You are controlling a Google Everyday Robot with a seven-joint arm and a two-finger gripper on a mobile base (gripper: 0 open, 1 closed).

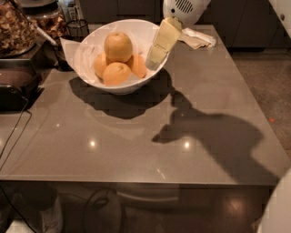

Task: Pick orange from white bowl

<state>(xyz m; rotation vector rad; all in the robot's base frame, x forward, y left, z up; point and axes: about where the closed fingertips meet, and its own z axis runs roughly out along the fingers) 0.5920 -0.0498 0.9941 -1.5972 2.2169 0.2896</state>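
Note:
The white bowl [136, 82] stands at the back left of the grey table, lined with white paper. The orange [118, 46], the largest and palest fruit, rests on top of three smaller, deeper-orange fruits [116, 73] inside it. My gripper [158, 48], pale yellow under a white wrist housing [182, 9], hangs tilted over the bowl's right rim, just right of the orange and apart from it. It holds nothing that I can see.
A crumpled napkin [198, 38] lies behind the gripper at the table's back. A black appliance [16, 86] with a cable and a container of dried bits [13, 27] stand at the left. The table's front edge [136, 182] runs across below.

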